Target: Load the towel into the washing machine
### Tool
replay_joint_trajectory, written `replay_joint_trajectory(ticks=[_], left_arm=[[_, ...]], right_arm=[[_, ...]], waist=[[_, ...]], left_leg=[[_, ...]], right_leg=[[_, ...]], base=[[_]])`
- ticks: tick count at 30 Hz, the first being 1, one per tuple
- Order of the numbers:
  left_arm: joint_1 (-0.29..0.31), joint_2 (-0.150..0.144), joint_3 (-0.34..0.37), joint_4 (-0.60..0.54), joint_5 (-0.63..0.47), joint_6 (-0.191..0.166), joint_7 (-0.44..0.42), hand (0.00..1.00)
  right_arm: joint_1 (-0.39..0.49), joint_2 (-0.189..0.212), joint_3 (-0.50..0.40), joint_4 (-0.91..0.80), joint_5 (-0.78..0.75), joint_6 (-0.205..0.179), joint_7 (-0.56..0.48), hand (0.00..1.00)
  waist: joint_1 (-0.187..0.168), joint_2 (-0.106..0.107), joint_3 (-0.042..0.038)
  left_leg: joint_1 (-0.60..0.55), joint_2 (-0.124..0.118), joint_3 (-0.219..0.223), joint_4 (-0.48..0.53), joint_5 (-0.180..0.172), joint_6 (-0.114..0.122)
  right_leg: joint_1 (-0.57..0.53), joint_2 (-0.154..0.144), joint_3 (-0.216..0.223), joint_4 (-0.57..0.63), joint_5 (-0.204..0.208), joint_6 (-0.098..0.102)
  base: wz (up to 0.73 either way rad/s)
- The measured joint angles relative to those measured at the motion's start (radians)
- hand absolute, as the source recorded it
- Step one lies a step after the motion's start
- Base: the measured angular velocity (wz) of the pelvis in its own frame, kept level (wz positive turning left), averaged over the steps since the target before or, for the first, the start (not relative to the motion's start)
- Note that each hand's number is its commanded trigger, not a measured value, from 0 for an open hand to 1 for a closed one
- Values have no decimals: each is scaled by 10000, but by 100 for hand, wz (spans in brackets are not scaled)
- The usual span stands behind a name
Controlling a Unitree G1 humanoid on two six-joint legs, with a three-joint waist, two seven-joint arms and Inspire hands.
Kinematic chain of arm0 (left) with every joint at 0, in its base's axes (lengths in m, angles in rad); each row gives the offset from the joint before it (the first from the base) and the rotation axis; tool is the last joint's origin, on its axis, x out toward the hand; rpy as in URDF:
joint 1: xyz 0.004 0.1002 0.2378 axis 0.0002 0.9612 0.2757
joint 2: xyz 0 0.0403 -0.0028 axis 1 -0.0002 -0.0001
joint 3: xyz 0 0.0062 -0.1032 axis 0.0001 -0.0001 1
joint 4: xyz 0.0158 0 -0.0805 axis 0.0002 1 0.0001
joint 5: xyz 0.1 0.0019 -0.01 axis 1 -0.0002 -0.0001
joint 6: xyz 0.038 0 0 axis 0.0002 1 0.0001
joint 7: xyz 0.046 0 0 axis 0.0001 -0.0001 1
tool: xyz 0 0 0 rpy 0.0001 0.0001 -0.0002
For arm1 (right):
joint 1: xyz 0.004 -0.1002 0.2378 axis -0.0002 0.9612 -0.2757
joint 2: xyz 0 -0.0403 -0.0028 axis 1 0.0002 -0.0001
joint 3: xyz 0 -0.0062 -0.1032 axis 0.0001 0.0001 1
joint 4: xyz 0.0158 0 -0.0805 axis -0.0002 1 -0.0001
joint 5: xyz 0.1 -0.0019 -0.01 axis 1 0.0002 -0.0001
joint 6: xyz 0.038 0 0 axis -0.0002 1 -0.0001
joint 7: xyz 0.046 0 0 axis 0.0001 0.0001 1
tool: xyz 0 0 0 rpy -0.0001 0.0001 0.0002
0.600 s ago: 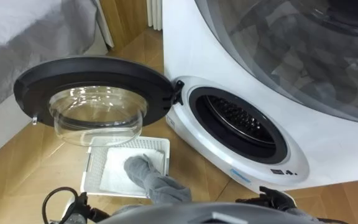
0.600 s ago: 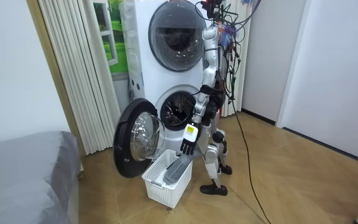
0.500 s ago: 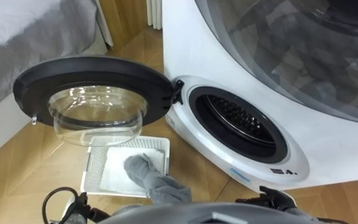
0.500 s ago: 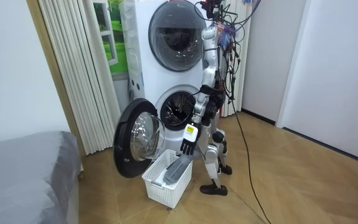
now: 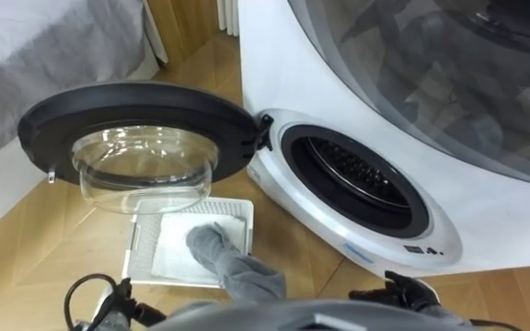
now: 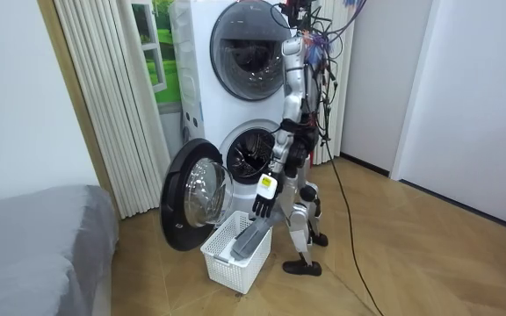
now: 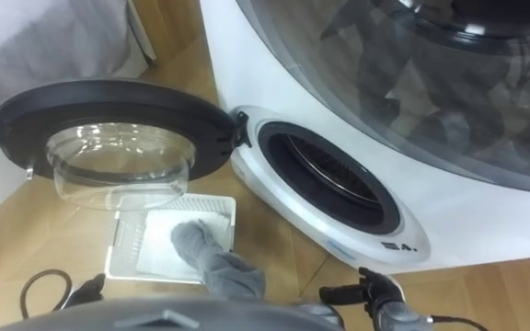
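A grey towel (image 5: 221, 257) lies bunched in a white laundry basket (image 5: 143, 250) on the floor, one end hanging over the near rim. In the room view my left hand (image 6: 263, 198) hangs just above the towel (image 6: 250, 242), fingers straight and pointing down, holding nothing. The washing machine's round opening (image 5: 355, 180) shows its dark drum. Its door (image 5: 136, 138) is swung wide to the left, over the basket's far end. My right hand (image 5: 406, 293) shows dark at the bottom right edge, below the opening. I stand upright, facing the machine.
A second drum with a glass door (image 6: 243, 50) sits stacked above the open one. A grey bed (image 6: 33, 246) stands to my left, with a white curtain (image 6: 108, 105) beside the machine. Wood floor lies around the basket (image 6: 233, 254).
The eye view has shifted slightly. In the room view my upper body and left hand have moved a little toward the machine. The towel and basket lie as before.
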Motion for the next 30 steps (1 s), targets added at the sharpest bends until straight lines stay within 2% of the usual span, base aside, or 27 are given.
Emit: replay_joint_trajectory(ticks=[2,6,8,11,13,15,16,17,18,19,21,24,26,28,30], left_arm=[[-102,3,-167,3,201,-76,-1,0],[-470,5,-659,6,532,-161,9,0],[-751,26,-873,23,734,-270,5,0],[-1267,-9,-1024,44,876,-634,7,0],[-1995,-92,-1401,336,1067,-875,20,0],[-2436,-183,-1709,643,1199,-1020,38,0],[-2736,-272,-1755,643,1418,-1071,165,0],[-2841,-300,-1766,669,1610,-1112,220,0],[-3147,-227,-1767,766,1899,-1175,262,0],[-3486,-311,-1763,1039,2025,-1218,335,0],[-4034,-403,-1789,1399,2215,-1307,361,0],[-4580,-273,-1929,1401,2278,-1434,424,0],[-4850,-209,-2317,1391,2321,-1420,540,0],[-5062,-216,-2813,1381,2429,-1417,665,0],[-5177,-204,-2935,1384,2851,-1419,677,0]], right_arm=[[-148,-14,67,31,11,-11,1,0],[-575,-18,266,223,-127,-227,85,0],[-895,-23,266,520,-242,-317,180,0],[-1283,-23,332,880,-326,-404,297,0],[-1672,-8,402,1010,-328,-414,351,0],[-1973,1,525,1178,-332,-414,346,0],[-2202,16,609,1161,-330,-431,304,0],[-2297,47,627,1132,-338,-491,262,0],[-2609,162,681,1128,-394,-620,158,0],[-2924,136,736,1107,-450,-720,59,0],[-3060,103,736,1141,-473,-758,-115,0],[-3158,95,745,930,-381,-808,-280,0],[-3248,67,856,685,-307,-827,-399,0],[-3373,68,1196,535,-294,-824,-608,0],[-3415,74,1232,345,-285,-824,-672,0]], waist=[[-24,64,30],[-316,221,50],[-380,300,102],[-487,370,156],[-481,395,178],[-446,428,267],[-384,441,415],[-382,443,487],[-401,214,470],[-608,326,586],[-896,449,646],[-1072,421,654],[-1128,402,670],[-1121,404,725],[-1145,409,789]], left_leg=[[-224,-15,-81,37,20,25],[-809,-76,-92,63,136,86],[-1073,-98,-93,57,205,116],[-1462,-121,-110,59,258,154],[-1772,-112,-108,67,305,180],[-1923,-63,-136,62,340,208],[-1968,36,-513,73,342,209],[-2081,35,-809,125,341,207],[-2633,-91,-1208,545,310,172],[-3275,-79,-1258,1040,149,55],[-3854,-81,-961,1341,144,50],[-4650,57,-378,1875,144,54],[-5113,49,-348,2196,141,59],[-5615,47,-332,2735,89,136],[-6119,116,-321,3341,-28,212]], right_leg=[[-209,-17,-32,1,22,-34],[-781,-94,-126,75,39,-55],[-1109,-126,-128,220,44,-60],[-1589,-165,-120,412,44,-60],[-2166,-188,-72,824,44,-60],[-2817,-216,-90,1537,40,-58],[-3577,-289,-303,2551,-11,-118],[-4003,-288,-261,2811,-122,-189],[-4675,-202,56,2036,371,-474],[-5021,-283,-91,1942,742,-439],[-5373,-283,-178,2041,745,-450],[-6253,-275,199,2670,741,-450],[-6795,-279,302,3108,740,-451],[-7218,-358,308,3481,738,-455],[-7554,-372,292,3741,724,-473]], base=[[2],[5],[0],[-1],[-12],[-41],[-68],[-76],[-42],[-17],[22],[18],[10],[0],[-2]])
